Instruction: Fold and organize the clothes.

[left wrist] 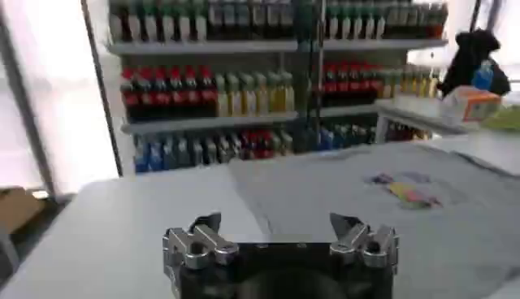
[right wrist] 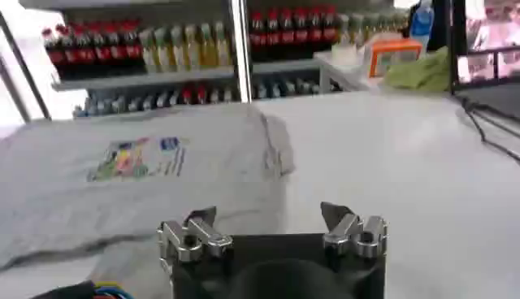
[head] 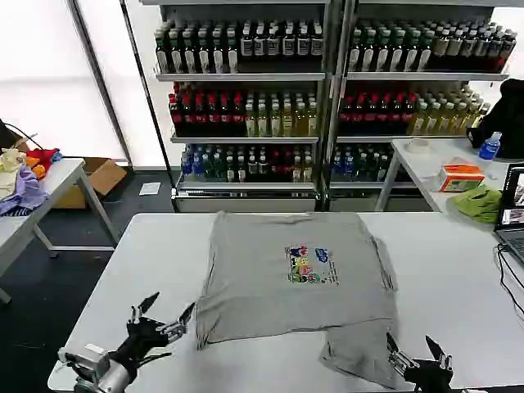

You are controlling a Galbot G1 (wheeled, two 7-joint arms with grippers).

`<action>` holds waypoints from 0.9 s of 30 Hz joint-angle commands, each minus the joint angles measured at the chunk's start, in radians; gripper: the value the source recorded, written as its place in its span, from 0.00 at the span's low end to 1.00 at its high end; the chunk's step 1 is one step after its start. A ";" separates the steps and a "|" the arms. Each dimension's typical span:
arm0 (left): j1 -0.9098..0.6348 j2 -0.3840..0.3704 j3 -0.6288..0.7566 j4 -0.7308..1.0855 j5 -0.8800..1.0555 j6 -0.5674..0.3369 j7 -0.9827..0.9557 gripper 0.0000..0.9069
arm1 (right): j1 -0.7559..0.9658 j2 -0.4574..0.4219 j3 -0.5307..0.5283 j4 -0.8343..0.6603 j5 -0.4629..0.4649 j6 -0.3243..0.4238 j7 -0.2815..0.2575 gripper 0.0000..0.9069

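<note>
Ahead of both claws, grey tee [head: 286, 274] flat on white table [head: 442, 262], print up.
Left gripper [head: 164, 315] spread wide, just off the hem corner; right gripper [head: 416, 354] released, probably above the trailing flap. Cloth soft, light, limp: pinch hem corners. Bare tabletop either side leaves room to fold.

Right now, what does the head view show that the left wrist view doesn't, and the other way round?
Head view alone: the right hand open at the grey shirt's near corner, a side table with a lilac and red cloth heap, and a laptop.

Left wrist view alone: a close look between the left hand's spread fingers, over bare white table.

Both: the grey shirt with its chest print, the drink shelves, and the open left hand.
</note>
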 commanded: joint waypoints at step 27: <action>-0.043 -0.075 0.157 0.136 0.015 0.072 -0.085 0.03 | -0.039 0.002 -0.093 -0.032 -0.057 0.004 0.014 0.00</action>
